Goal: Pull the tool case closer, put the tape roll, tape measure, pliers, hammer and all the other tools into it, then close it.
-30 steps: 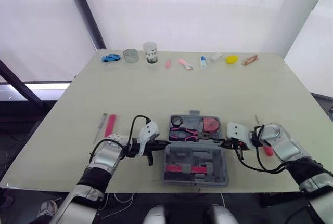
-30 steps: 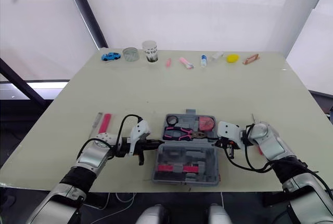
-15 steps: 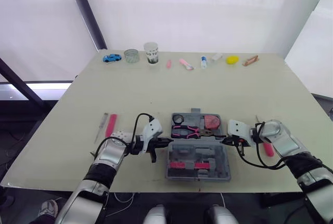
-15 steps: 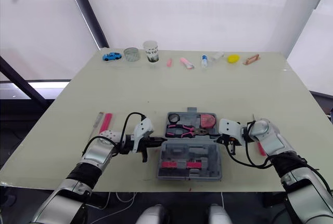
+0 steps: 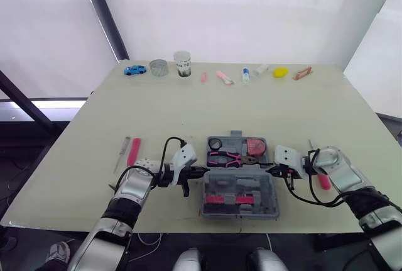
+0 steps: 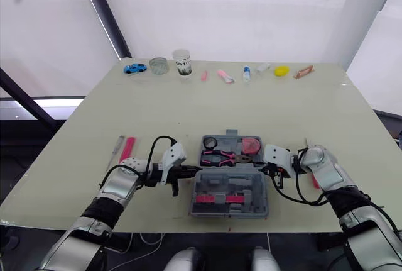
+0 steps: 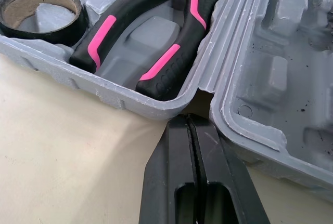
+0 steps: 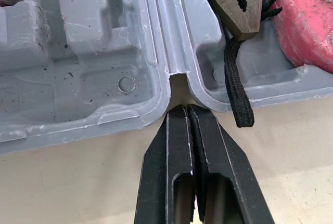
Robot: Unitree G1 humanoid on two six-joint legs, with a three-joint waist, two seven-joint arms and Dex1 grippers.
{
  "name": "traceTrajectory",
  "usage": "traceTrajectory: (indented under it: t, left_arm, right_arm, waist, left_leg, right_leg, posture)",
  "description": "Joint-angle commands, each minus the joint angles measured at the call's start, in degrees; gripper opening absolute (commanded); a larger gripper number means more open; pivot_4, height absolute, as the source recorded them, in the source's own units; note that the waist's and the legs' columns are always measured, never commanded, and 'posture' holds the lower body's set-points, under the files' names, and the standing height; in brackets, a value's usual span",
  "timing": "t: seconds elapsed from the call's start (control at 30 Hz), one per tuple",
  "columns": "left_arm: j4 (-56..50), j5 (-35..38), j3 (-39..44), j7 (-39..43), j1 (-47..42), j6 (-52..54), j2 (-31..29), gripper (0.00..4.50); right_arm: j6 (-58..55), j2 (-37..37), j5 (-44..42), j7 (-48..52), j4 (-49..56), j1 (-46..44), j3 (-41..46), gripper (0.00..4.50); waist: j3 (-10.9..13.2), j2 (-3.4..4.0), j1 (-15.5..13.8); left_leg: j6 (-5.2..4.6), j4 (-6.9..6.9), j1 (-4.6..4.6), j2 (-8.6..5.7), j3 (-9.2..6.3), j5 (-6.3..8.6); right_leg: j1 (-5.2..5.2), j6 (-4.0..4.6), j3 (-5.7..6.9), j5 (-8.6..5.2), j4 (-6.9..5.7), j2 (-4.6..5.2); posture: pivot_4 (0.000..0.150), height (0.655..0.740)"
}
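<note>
The open tool case lies near the table's near edge, between my two grippers. My left gripper, fingers pressed together and empty, has its tips at the case's left hinge notch. My right gripper, likewise closed and empty, sits at the right notch.

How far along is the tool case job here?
Done: the tool case lies open near the front edge, holding tape roll, pliers and tape measure. In hand: left gripper and right gripper, both shut, tips at its hinge notches. Remaining: pink tool and grey tool outside on the left, pink-handled tool on the right, then closing.
</note>
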State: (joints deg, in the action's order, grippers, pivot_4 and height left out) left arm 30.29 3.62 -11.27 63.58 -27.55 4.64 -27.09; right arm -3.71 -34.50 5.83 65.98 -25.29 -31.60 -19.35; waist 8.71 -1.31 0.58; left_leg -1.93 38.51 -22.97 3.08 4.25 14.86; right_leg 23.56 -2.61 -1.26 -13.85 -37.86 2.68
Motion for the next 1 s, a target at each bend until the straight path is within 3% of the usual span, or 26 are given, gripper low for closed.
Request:
traceTrajectory:
  t: [0.03, 0.57, 1.0]
  left_arm:
    - [-0.98, -0.35, -0.70, -0.25, 1.11, -0.07, 0.60, 0.00]
    - [-5.59, 0.33, 1.22, -1.70, 4.33, 1.07, -0.85, 0.00]
    - [-25.42, 14.72, 17.52, -8.73, 23.19, 3.27, -1.35, 0.00]
  right_arm:
    - [-0.76, 0.87, -1.18, 1.52, 2.62, 1.25, -0.28, 0.08]
    - [-0.39, 0.37, -1.27, 0.01, 1.40, 0.54, 1.86, 0.08]
    - [-3.41, -2.52, -17.40, 0.38, 7.27, 10.96, 18.21, 0.08]
  waist:
    - [0.00, 0.00, 0.01]
    - [0.00, 0.00, 0.30]
    - [0.02, 0.01, 0.18]
  left_leg:
    - [0.00, 0.00, 0.00, 0.00, 0.00, 0.00]
    - [0.00, -0.06, 0.03, 0.03, -0.01, 0.00]
    - [0.00, -0.13, -0.01, 0.12, -0.18, 0.01]
  right_leg:
    - [0.00, 0.00, 0.00, 0.00, 0.00, 0.00]
    - [0.01, 0.01, 0.04, 0.00, -0.01, -0.01]
    - [0.08, 0.01, -0.01, 0.00, 0.02, 0.06]
  posture:
    - [0.150, 0.7400]
    - [0.150, 0.7400]
    - [0.150, 0.7400]
